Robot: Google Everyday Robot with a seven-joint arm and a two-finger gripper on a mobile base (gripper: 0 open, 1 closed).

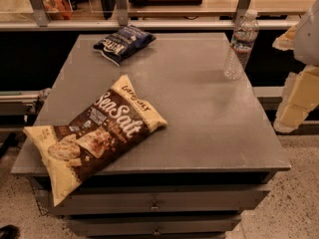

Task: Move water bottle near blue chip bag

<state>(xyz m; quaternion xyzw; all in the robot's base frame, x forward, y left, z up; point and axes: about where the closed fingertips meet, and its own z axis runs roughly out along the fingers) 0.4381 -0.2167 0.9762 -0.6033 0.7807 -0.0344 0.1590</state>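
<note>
The water bottle (241, 45) is stood upright at the far right corner of the bench (199, 128), well apart from the blue chip bag (124, 43). The claw (296, 103) is held off the right edge; it is fully open.

The surface (209, 118) carries 3 things: 1 water bottle (240, 45) at its far right corner, 1 blue chip bag (123, 43) at its far edge, 1 Sea Salt bag (94, 133) at its near left. 1 gripper (291, 111) hangs off its right side.
</note>
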